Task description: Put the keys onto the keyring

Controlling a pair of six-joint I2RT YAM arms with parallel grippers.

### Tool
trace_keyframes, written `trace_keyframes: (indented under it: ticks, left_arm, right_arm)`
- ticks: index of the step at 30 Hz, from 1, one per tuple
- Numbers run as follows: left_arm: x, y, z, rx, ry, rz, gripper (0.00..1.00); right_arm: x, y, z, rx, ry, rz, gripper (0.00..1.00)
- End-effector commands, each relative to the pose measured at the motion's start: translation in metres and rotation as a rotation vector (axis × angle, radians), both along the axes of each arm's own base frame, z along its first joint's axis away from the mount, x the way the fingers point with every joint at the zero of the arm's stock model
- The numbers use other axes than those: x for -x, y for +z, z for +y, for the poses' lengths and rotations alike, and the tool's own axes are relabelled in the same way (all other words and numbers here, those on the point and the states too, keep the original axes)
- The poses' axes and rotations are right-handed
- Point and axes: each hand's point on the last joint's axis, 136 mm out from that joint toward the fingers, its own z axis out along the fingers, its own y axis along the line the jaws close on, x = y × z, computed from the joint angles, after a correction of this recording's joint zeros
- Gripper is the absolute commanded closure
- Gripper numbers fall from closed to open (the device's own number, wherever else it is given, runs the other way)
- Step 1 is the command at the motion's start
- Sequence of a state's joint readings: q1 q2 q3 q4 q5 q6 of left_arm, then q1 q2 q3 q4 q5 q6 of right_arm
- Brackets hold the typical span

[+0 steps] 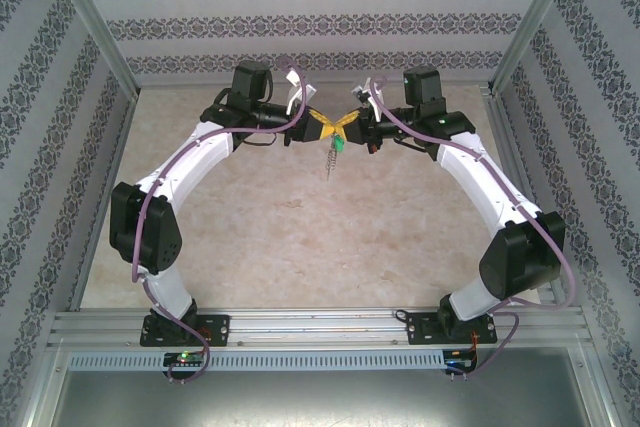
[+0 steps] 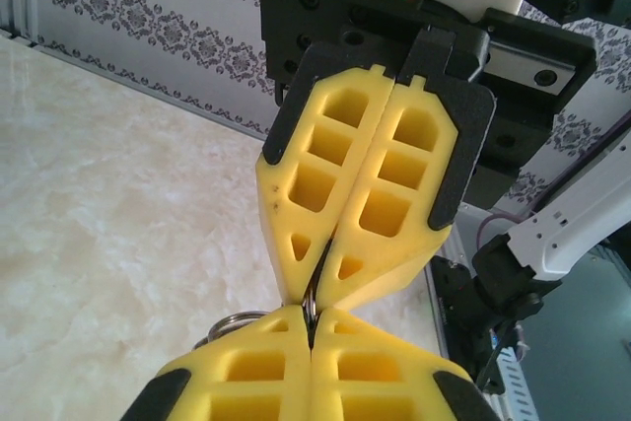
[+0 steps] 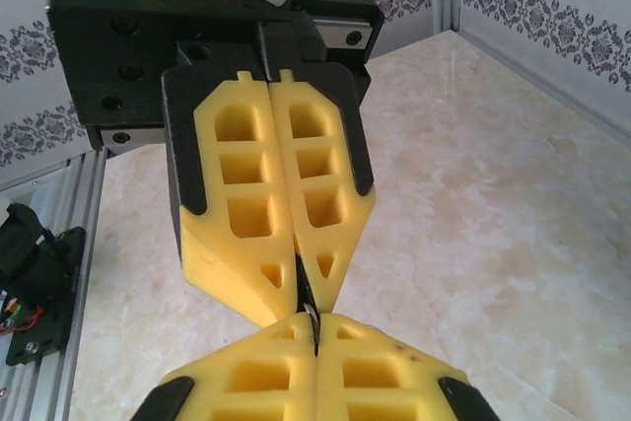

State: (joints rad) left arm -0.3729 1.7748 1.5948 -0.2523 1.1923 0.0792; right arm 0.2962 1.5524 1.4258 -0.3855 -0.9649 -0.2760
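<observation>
Keyring (image 2: 229, 323): held above the table (image 1: 250, 237), toward 12 o'clock; thin metal is pinched from 9 o'clock by the left gripper (image 1: 327, 130), from 3 o'clock by the right gripper (image 1: 344, 127), both pressed together. Key (image 1: 339, 144), green-headed: seen by the dangling chain (image 1: 327, 162) at 6 o'clock. Judged light, stiff, slippery; the plastic head is best gripped flat.

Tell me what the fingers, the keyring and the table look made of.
Fingers: matte yellow plastic or firm rubber, judging by the moulded pockets and dull surface.
Keyring: metal, grey with a bright glint on its curved wire.
Table: glossy marble-look top, beige with pale veins; real stone or printed laminate cannot be told.
</observation>
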Motion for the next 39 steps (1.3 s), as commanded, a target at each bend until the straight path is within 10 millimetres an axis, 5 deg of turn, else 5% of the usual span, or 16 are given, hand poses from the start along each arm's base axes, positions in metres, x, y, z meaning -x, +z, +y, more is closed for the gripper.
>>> trace_keyframes:
  ticks: [1, 9, 13, 17, 34, 39]
  left_arm:
    - [0.012, 0.004, -0.009, 0.017, -0.046, -0.016, 0.97]
    - [0.014, 0.004, -0.010, 0.028, -0.036, -0.029, 1.00]
    - [0.005, 0.008, -0.007, 0.088, 0.057, -0.092, 1.00]
    - [0.001, 0.022, -0.003, 0.165, 0.119, -0.145, 1.00]
    - [-0.006, 0.030, 0.004, 0.253, 0.212, -0.199, 1.00]
    - [-0.008, 0.026, 0.003, 0.260, 0.207, -0.192, 1.00]
  right_arm:
    - [0.005, 0.014, 0.008, -0.036, 0.041, -0.042, 1.00]
    - [0.004, 0.018, 0.009, -0.051, 0.043, -0.042, 1.00]
    - [-0.003, 0.027, -0.003, -0.088, -0.016, -0.050, 0.68]
    - [-0.003, 0.043, -0.029, -0.168, -0.086, -0.064, 0.56]
    - [-0.015, 0.061, -0.129, -0.299, -0.634, -0.083, 0.45]
    - [-0.023, 0.042, -0.119, -0.349, -0.610, -0.004, 0.45]
